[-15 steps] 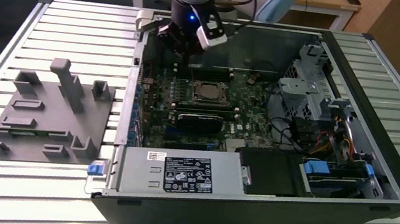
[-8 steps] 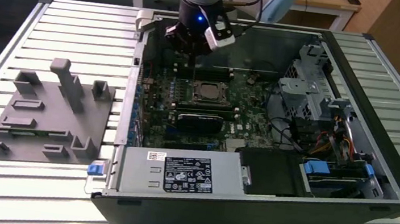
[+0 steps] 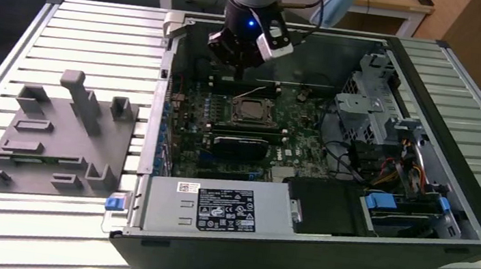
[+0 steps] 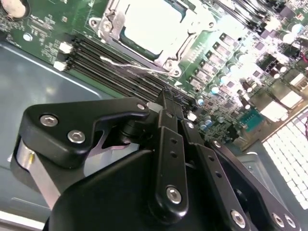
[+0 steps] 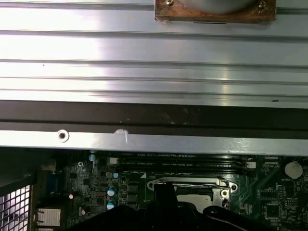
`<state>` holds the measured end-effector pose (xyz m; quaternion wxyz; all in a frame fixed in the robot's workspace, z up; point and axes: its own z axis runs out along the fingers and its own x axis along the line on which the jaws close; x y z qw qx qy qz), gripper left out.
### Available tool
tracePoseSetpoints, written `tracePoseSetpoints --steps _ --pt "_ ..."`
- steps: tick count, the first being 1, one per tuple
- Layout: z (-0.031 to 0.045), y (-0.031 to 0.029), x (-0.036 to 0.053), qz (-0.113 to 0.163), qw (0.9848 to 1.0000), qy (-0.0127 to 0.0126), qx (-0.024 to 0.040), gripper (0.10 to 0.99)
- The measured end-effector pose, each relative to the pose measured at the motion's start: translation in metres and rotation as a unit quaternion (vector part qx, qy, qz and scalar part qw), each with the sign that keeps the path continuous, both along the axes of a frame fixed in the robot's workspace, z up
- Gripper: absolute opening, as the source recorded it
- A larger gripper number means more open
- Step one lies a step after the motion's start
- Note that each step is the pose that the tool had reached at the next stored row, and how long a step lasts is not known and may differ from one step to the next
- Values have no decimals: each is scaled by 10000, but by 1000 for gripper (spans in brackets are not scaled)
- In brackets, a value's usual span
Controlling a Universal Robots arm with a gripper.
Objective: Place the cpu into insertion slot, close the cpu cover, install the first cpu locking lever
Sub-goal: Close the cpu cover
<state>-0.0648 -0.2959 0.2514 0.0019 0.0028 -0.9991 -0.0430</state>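
Note:
The cpu [image 4: 151, 21] lies in the insertion slot [image 3: 251, 112] on the green motherboard, its silver top glaring bright. The cpu cover [image 4: 169, 57] lies flat around it as a metal frame; in the first wrist view the cpu cover [image 5: 185, 183] shows as a silver rim. A thin wire locking lever [image 4: 122, 63] sticks out from the socket over the long black memory slots [image 4: 115, 67]. My gripper [image 4: 166, 96] hangs above those slots, just behind the socket and off the board, its black fingers [image 4: 169, 144] shut with nothing between them. In the exterior view the gripper [image 3: 240, 74] hangs under the arm.
The open computer case [image 3: 477, 225] lies on a slatted aluminium table [image 3: 96, 34]. A grey moulded fixture [image 3: 57, 132] stands at the exterior view's left. Inside the case are a power supply [image 3: 212, 210], a drive cage [image 3: 389, 125] with cables, and a black card [image 3: 244, 145] in front of the socket.

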Motion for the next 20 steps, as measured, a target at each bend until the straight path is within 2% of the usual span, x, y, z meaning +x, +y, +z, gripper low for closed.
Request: tracePoseSetpoints --steps 3,6,10,16,20 --pt "-1 0 1 0 10000 0 34 106" --pt "-5 -18 1 0 9998 -1 205 106" --pt "-32 -36 3 0 9998 -1 210 106" --pt "-110 -36 62 64 9998 0 208 106" --pt "-130 -36 84 74 9998 2 207 106"
